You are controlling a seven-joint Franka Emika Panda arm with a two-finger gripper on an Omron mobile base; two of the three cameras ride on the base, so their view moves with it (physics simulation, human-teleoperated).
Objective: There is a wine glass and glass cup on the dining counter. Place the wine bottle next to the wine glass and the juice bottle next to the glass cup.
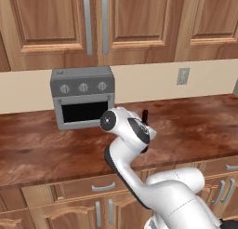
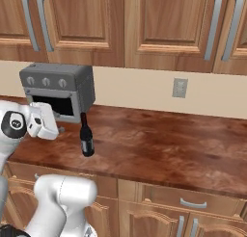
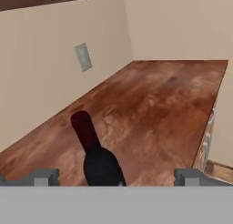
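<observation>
The wine bottle (image 2: 86,137), slim and dark with a red top, stands upright on a narrow wood counter (image 2: 159,139) backed by cabinets, just right of a toaster oven. In the left base view only its neck (image 1: 145,115) shows behind my arm. In the hand view the wine bottle (image 3: 98,159) stands close ahead, between the two fingertips (image 3: 45,176) and a little left of centre. My gripper (image 3: 117,177) is open and holds nothing. From the right base view my gripper (image 2: 57,128) hovers left of the bottle, apart from it. The wine glass, glass cup, juice bottle and dining counter are out of view.
A grey toaster oven (image 1: 82,97) sits on the counter against the beige wall, close behind my hand. A wall outlet (image 1: 183,76) lies to the right. Upper cabinets (image 2: 159,24) hang above. Bare counter (image 1: 195,125) stretches right of the bottle. Drawers (image 2: 193,202) run below the front edge.
</observation>
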